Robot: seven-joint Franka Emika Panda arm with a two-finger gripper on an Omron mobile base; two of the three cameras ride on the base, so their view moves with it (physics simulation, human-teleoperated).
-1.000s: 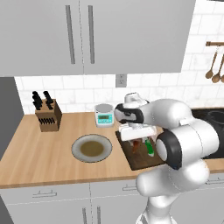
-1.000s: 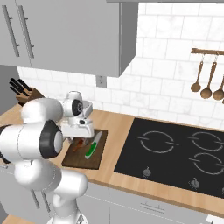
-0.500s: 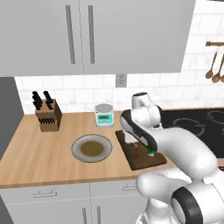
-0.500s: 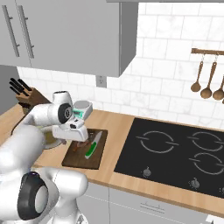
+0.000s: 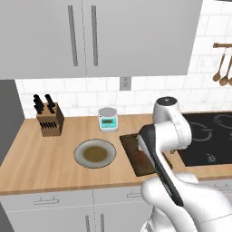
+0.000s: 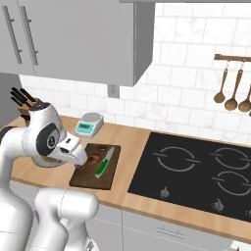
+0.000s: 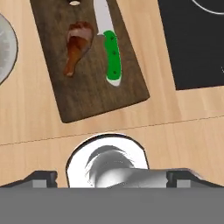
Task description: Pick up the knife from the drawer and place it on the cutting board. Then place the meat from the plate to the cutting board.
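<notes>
The dark brown cutting board [image 7: 89,98] [image 5: 133,154] [image 6: 88,179] lies on the counter beside the stove. On it rest the green-handled knife [image 7: 112,59] [image 6: 103,164] and, just beside it, the reddish-brown meat [image 7: 78,45] [image 6: 91,160]. The round grey-rimmed plate [image 5: 79,153] [image 7: 6,49] sits left of the board with nothing on it. My gripper [image 7: 113,177] is drawn back above the counter's front edge, clear of the board, open, with nothing between its fingertips [image 7: 42,176]. The drawer fronts are in view.
A wooden knife block [image 5: 49,119] [image 6: 25,100] stands at the back left and a small kitchen scale [image 5: 108,119] [image 6: 88,123] behind the board. The black stove [image 6: 196,171] [image 7: 192,39] lies to the right. Ladles [image 6: 231,93] hang on the wall.
The arm has lifted off the board and folded back toward the base, jaws staying wide. The knife and meat have stayed put on the board.
</notes>
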